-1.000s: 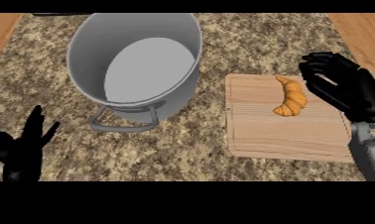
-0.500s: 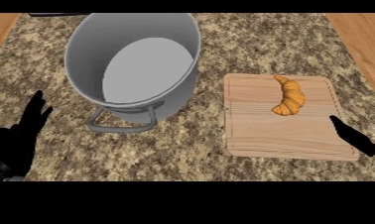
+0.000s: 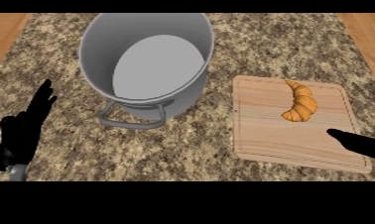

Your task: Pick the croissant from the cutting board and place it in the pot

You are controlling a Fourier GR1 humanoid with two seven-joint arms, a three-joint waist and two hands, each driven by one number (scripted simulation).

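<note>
A golden croissant (image 3: 299, 102) lies on the upper right part of a wooden cutting board (image 3: 267, 129) at the right of the counter. A tall grey pot (image 3: 150, 64) with a loop handle stands left of the board and holds nothing. My right hand (image 3: 354, 142) shows only as a black finger at the view's right edge, over the board's lower right corner, below the croissant and apart from it. My left hand (image 3: 23, 131) rests open at the left edge, fingers up, well left of the pot.
The counter top (image 3: 190, 153) is speckled brown stone. Wooden strips show at the top left (image 3: 11, 27) and top right (image 3: 362, 27) corners beyond the stone.
My right hand has drawn back from beside the croissant down to the right edge, so only a finger shows. The croissant, board and pot have not moved.
</note>
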